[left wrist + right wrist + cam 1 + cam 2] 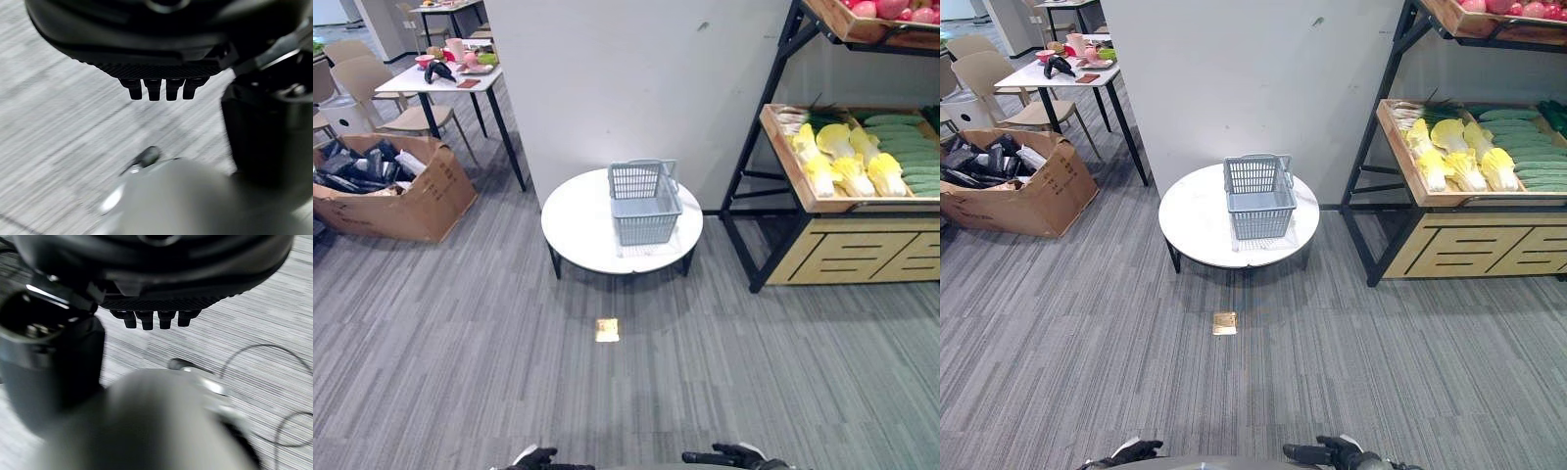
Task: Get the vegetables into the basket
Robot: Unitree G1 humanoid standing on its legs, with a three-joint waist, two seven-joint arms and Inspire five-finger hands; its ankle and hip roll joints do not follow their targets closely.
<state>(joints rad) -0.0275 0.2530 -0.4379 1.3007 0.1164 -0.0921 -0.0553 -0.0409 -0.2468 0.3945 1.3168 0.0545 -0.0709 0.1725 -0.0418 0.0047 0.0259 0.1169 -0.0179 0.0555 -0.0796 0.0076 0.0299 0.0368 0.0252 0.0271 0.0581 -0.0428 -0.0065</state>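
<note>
Grey carpet (460, 352) filled my frame; vegetables (847, 157) lay on the shelf (783, 132) at upper right, the basket (644, 201) on the round table (578, 230) at centre. Both hands, left (536, 457) and right (729, 455), sat bottom-edge, fingers relaxed, empty.

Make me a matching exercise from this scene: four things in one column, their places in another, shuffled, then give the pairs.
Things:
1. basket
2. cabbages
3. cardboard box
4. brass floor plate

Places:
A. on the carpet in front of the round table
B. on the wooden shelf at the right
C. on the round white table
D. on the floor at the left

Pairs: 1-C, 2-B, 3-D, 4-A
</note>
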